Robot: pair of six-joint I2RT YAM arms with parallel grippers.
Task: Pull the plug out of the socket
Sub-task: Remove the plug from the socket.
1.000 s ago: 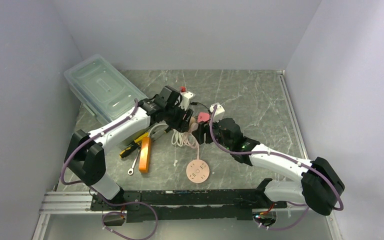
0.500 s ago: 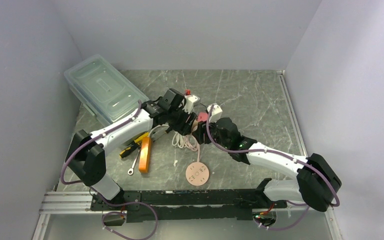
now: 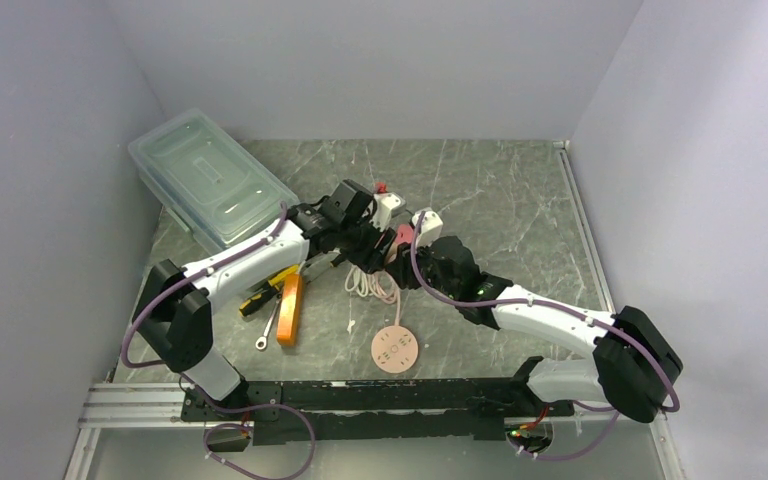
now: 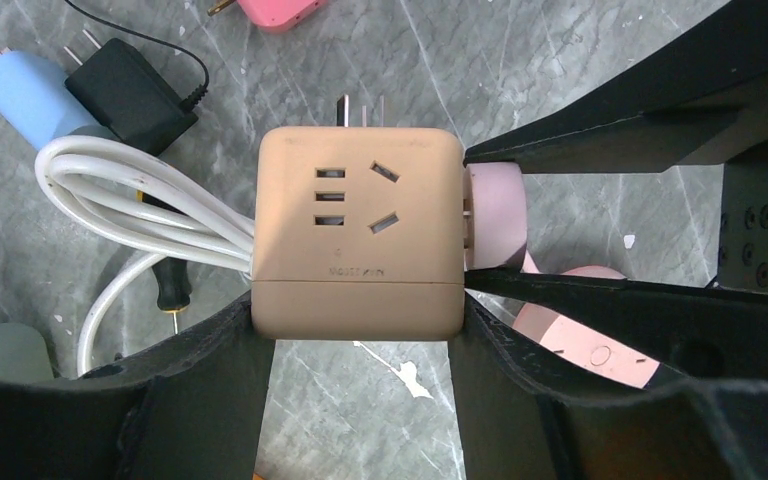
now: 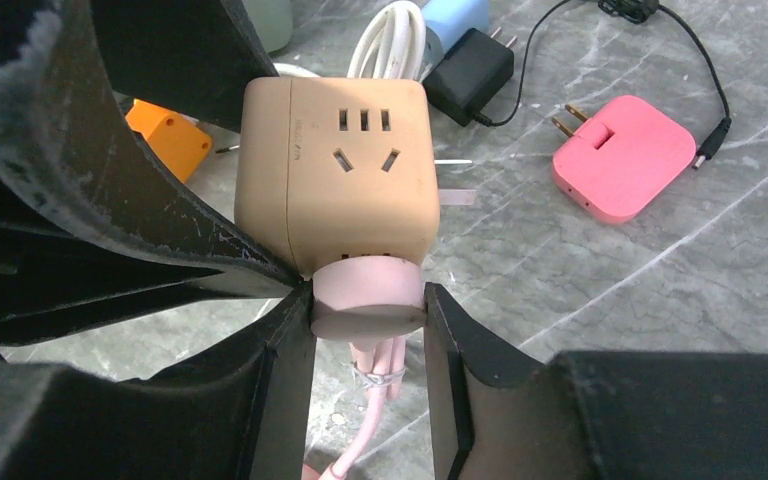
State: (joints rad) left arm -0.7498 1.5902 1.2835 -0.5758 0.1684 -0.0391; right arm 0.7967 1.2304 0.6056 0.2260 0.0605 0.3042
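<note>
1. Overhead, both arms reach forward and inward until their wrists meet mid-table, the left gripper (image 3: 368,243) coming in from the left and the right gripper (image 3: 407,262) from the right.
2. Left fingers (image 4: 210,380) are pressed onto two opposite faces of the tan socket cube (image 4: 357,235); right fingers (image 5: 280,360) are pinched on the round pink plug (image 5: 368,300).
3. From overhead, cube and plug are almost lost between the two wrists. A short bit of the plug's prongs can be seen between plug and cube in the left wrist view.
4. The plug sits directly between the right fingertips, close to the cube's face. The cube lies just beyond those fingertips, and a white cable (image 4: 130,210) lies on the table behind it.
</note>
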